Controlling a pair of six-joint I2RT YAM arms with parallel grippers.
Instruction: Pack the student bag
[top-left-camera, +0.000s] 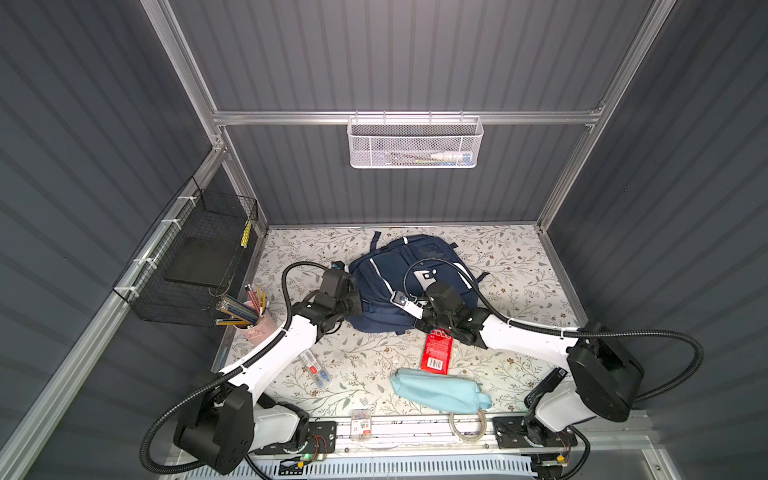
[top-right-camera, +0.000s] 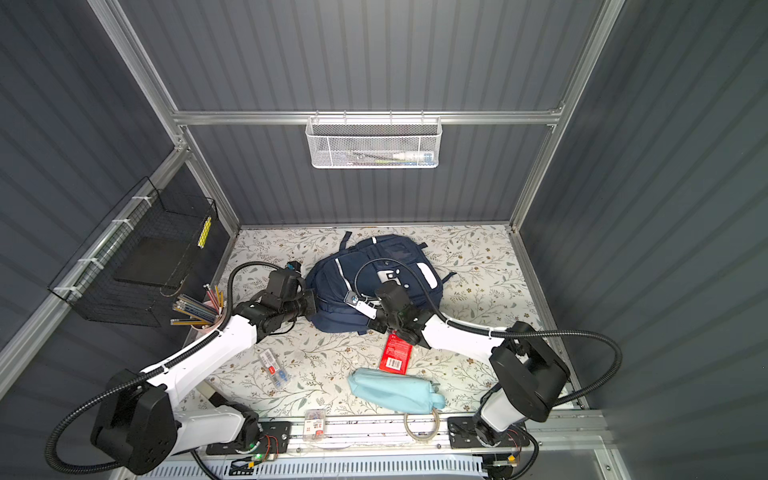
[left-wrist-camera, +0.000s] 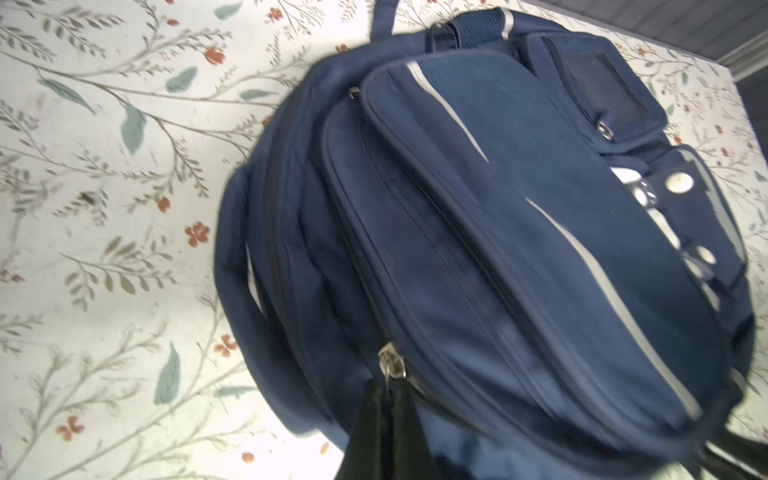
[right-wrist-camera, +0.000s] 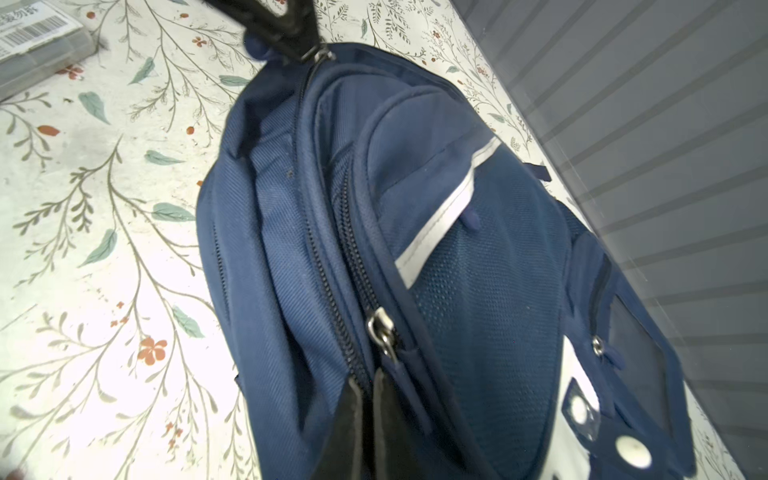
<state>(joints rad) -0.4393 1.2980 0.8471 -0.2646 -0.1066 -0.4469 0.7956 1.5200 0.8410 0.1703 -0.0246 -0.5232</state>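
1. The student bag lies flat in the middle of both top views, on the upper half of the floral table cover. The zips in view look shut.
2. The left gripper meets the bag's left edge, its jaws pinched together on a zip pull.
3. The right gripper reaches in from the lower right. Its jaws are shut beside a second zip pull at the bag's lower middle.
4. In the right wrist view the zip line runs the height of the frame, from one gripper to the other. I cannot tell whether both pulls ride one track.
5. Opening the bag looks like the step in hand. The bag sits between the two grippers, neither arm nearer, so each pull should travel along the curved edge.
6. The red packet and light-blue pouch wait at lower middle, and the pink pencil cup stands at left.
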